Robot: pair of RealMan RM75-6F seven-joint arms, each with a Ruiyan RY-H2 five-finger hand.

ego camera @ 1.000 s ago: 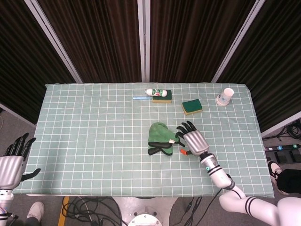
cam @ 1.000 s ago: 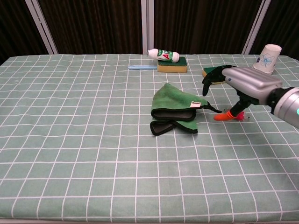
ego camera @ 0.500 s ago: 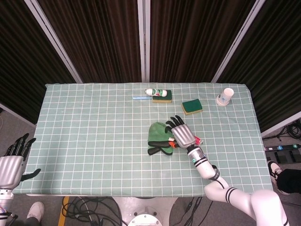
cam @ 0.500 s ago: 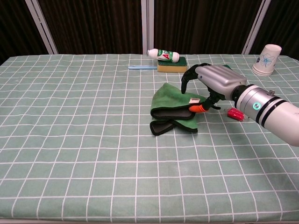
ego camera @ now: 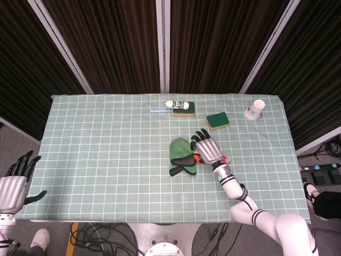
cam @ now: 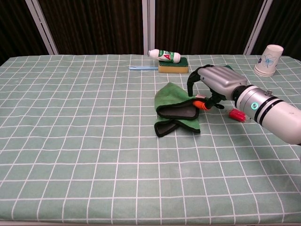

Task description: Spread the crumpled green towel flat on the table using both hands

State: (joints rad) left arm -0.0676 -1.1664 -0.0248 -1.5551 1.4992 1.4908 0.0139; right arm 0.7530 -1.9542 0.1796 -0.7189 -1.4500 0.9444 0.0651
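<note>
Right robot hand [cam: 214, 84] gripping green towel [cam: 175, 109], crumpled

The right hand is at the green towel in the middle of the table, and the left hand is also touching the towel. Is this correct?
Not quite. The right hand is at the green towel, but the left hand is not touching it: the head view shows it off the table's left edge, far from the towel.

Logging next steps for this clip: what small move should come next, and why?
Probably lift the right hand slightly up and rightward to unfold the green towel, since its fingers pinch the bunched right edge, while the left hand waits off the table.
</note>
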